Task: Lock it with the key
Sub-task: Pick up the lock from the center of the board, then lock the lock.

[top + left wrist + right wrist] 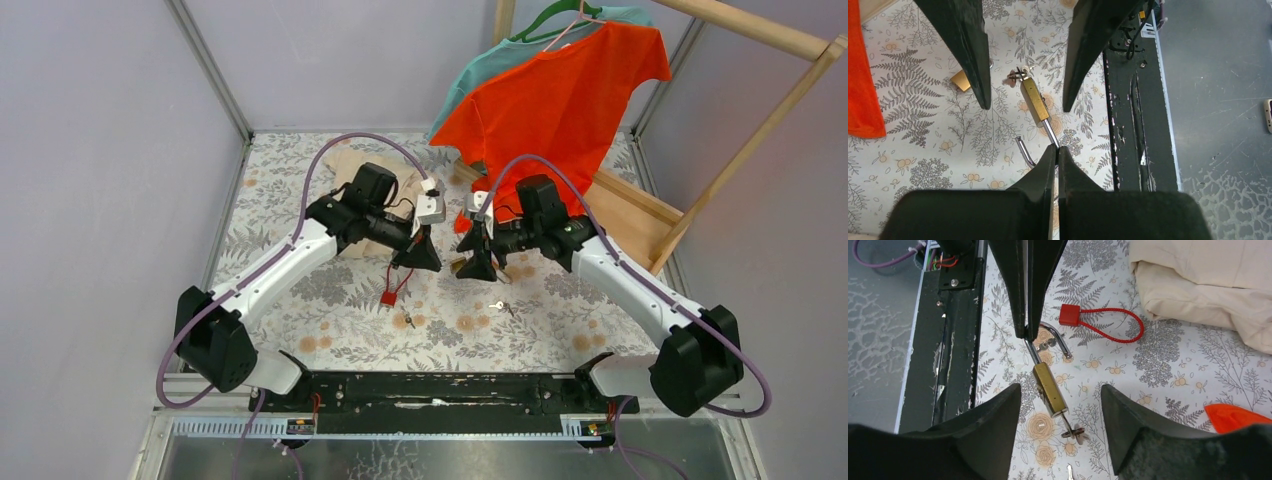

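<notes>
**Padlock pinched by its shackle, key already in**

L side first: our left gripper (1058,150) is clamped tight on the long leg of the shackle (1058,337). The brass padlock (1034,100) sticks out from its tips, over the middle of the table (330,330), btwn the two arms. The shackle is swung out with its free end clear of the body, so it's not locked yet. The key (1075,431) sits in the far end of the body. Our right gripper (1060,392) is spread wide, one finger each side of the body with gaps both sides, gripping nothing.

Handling, as we judge it: small, solid metal, stiff, heavy-ish for its size, smooth & slippery; it won't crush. The thin key head is the weak pt, easy to twist off line. We'd take the body across its flat faces to press it onto the shackle, then take the key head by its flats to turn.

Count:
- 1 brass padlock, w/ 1 key in it
- 1 red cable lock (1068,315)
- at least 2 loose keys (405,320) on the table
- 1 more brass piece (960,80), can't tell what
- 1 cream cloth (1198,280)
- 2 shirts (560,100)
</notes>
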Controlling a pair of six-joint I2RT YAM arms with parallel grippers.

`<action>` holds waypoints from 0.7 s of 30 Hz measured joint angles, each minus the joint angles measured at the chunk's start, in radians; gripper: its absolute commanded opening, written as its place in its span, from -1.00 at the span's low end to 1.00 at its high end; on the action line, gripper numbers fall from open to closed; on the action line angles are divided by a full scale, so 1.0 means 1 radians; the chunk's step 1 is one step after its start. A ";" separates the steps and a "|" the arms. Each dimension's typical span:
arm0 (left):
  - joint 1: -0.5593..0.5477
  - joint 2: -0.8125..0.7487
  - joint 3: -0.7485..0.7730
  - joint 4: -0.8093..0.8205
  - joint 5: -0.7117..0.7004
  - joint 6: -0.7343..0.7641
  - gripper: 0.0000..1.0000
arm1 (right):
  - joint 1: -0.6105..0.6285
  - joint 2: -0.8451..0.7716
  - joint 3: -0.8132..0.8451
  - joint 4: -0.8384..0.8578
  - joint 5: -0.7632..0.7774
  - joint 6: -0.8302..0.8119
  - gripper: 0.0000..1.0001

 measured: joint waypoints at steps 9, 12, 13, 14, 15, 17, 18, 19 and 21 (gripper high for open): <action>-0.008 0.006 0.000 -0.005 0.008 0.000 -1.00 | 0.027 0.034 0.000 -0.017 -0.022 -0.035 -0.41; -0.007 0.011 0.000 -0.005 0.010 0.002 -1.00 | 0.027 0.034 -0.007 -0.021 -0.028 -0.040 -0.70; -0.007 0.013 0.000 -0.004 0.010 0.004 -1.00 | 0.027 0.034 -0.010 -0.026 -0.032 -0.044 -0.83; -0.006 0.014 0.000 -0.004 0.006 0.008 -1.00 | 0.028 0.034 -0.012 -0.034 -0.041 -0.046 -0.96; -0.006 0.015 0.000 -0.004 0.006 0.009 -1.00 | 0.028 0.034 -0.014 -0.040 -0.044 -0.049 -1.00; -0.007 0.016 0.000 -0.005 0.006 0.010 -1.00 | 0.029 0.034 -0.016 -0.044 -0.047 -0.054 -1.00; -0.007 0.016 0.000 -0.006 0.006 0.012 -1.00 | 0.029 0.033 -0.016 -0.045 -0.047 -0.055 -1.00; -0.007 0.016 0.000 -0.006 0.007 0.013 -0.94 | 0.029 0.032 -0.016 -0.045 -0.046 -0.055 -1.00; -0.007 0.016 0.000 -0.006 0.007 0.019 -0.60 | 0.029 0.030 -0.016 -0.045 -0.043 -0.057 -1.00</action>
